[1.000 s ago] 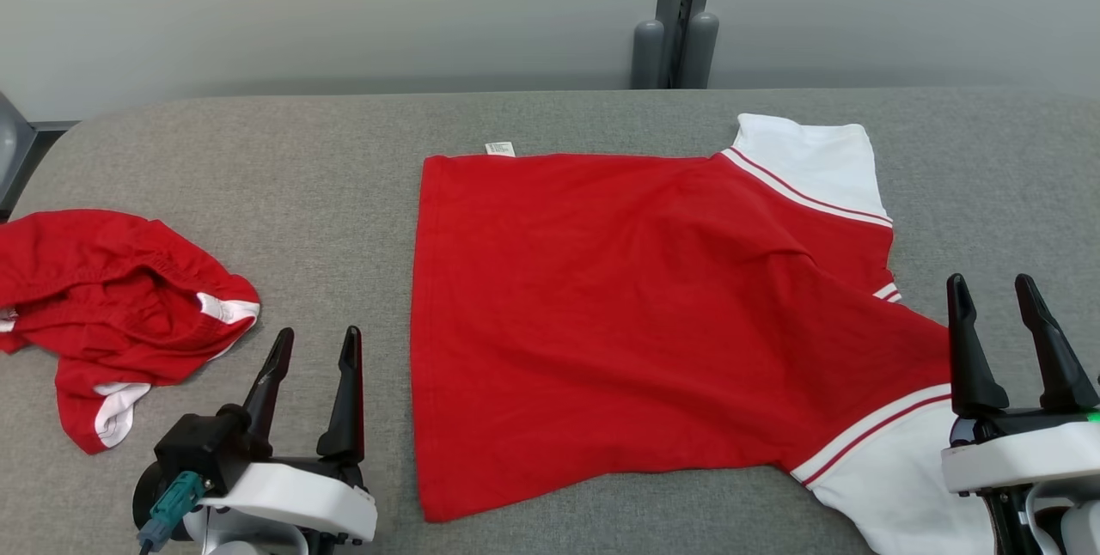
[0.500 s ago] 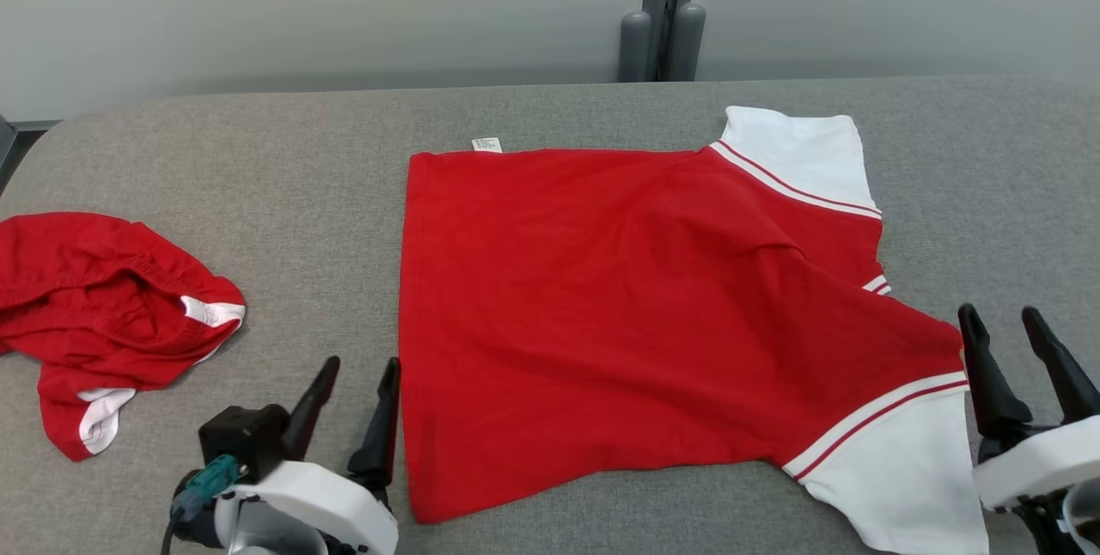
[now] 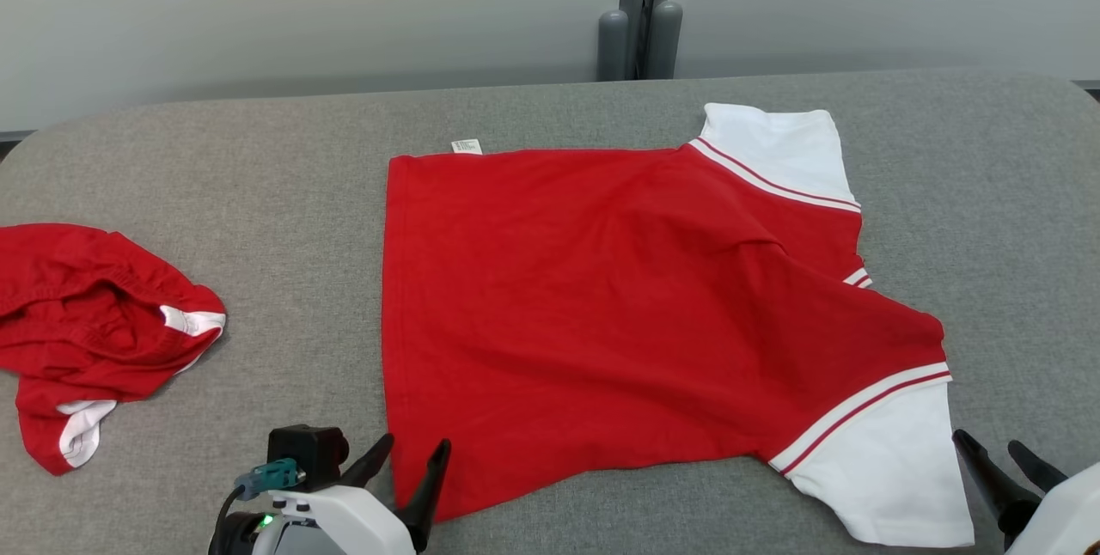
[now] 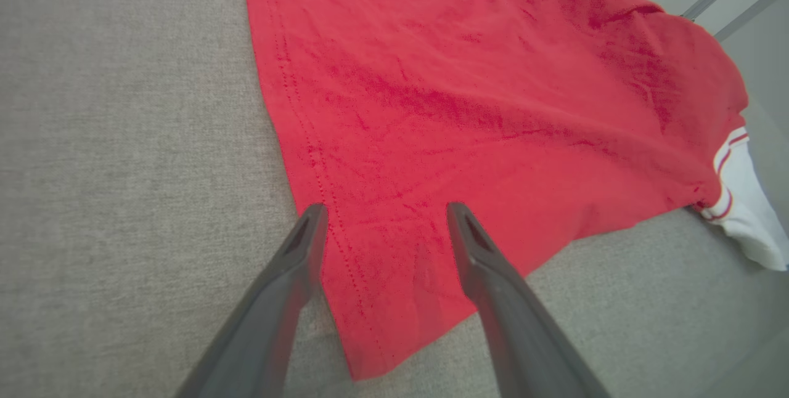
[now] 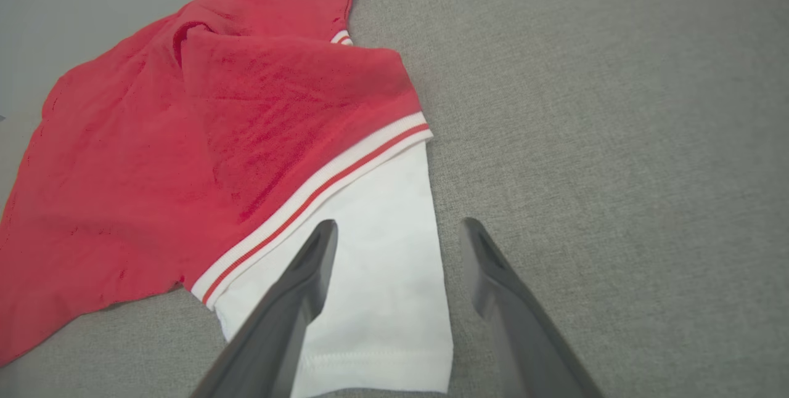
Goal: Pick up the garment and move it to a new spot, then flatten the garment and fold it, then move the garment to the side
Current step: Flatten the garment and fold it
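Near edge, left: the left gripper [image 3: 415,443] is held with its two dark fingers apart and nothing clamped. In its wrist view the near hem corner of the red short-sleeved knit shirt with white sleeves [image 3: 601,314] is straddled by the fingers; contact with the cloth cannot be told.

Near edge, right: the right gripper [image 3: 986,441] is likewise spread and empty. In its wrist view one finger is seen over the near white sleeve [image 5: 382,299], the other over bare table just beside it.

Middle: the shirt is laid out on the grey fabric-covered table [image 3: 258,194], hem to the left, sleeves to the right, with a raised crease across the shoulder area.

Left, well apart: a crumpled red garment with white trim [image 3: 86,323] is noted.

Far side: a small white label [image 3: 467,145] is seen at the far hem corner. Two grey rounded posts [image 3: 632,31] are seen beyond the table.
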